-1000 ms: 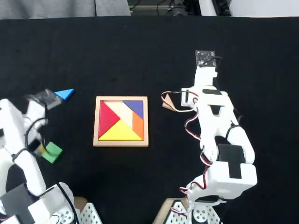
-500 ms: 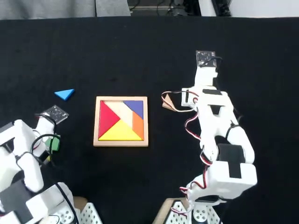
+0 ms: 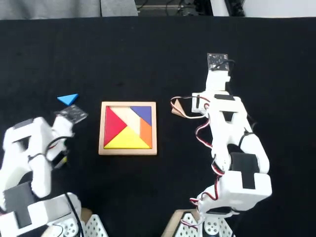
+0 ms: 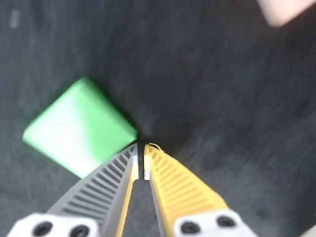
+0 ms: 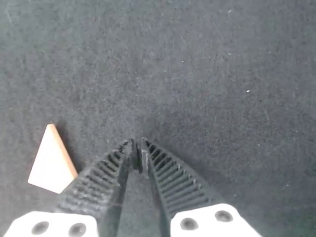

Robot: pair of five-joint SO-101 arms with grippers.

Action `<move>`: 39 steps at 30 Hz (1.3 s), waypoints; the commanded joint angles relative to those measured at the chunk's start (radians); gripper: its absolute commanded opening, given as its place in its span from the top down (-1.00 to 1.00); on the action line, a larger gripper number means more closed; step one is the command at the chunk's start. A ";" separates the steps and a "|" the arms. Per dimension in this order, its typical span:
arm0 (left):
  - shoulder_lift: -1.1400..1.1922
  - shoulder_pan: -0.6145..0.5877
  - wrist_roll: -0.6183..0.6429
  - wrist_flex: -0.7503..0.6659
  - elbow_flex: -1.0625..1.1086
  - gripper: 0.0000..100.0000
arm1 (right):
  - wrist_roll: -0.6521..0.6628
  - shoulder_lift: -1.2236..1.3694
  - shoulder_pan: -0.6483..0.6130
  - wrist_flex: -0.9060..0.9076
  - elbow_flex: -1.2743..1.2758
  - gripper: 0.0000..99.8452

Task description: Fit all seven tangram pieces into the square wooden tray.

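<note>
The square wooden tray (image 3: 102,129) lies mid-table and holds red, yellow, orange, blue and cream pieces. A blue triangle (image 3: 68,99) lies loose to its left. A green square piece (image 4: 79,126) rests on the black cloth just beside the tips of my left gripper (image 4: 143,148), which is shut with nothing in it. In the high view the left arm (image 3: 37,143) stands over that spot. My right gripper (image 5: 137,145) is shut and holds nothing above bare cloth. A tan triangle (image 5: 52,160) lies a little to one side of it, and the same tan triangle (image 3: 176,111) lies by the right arm's cables.
The right arm (image 3: 229,128) stands upright to the right of the tray, with its cables looping toward the tan triangle. A blurred pale shape (image 4: 284,10) sits at one corner of the left wrist view. Black cloth covers the whole table.
The left arm has come down and shifted a little toward the tray, and it now covers the green square in the high view. The right arm has not moved.
</note>
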 commanded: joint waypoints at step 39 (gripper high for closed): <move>0.430 0.090 0.390 -0.712 -0.673 0.94 | 0.003 -0.001 -0.018 -0.018 -0.064 0.98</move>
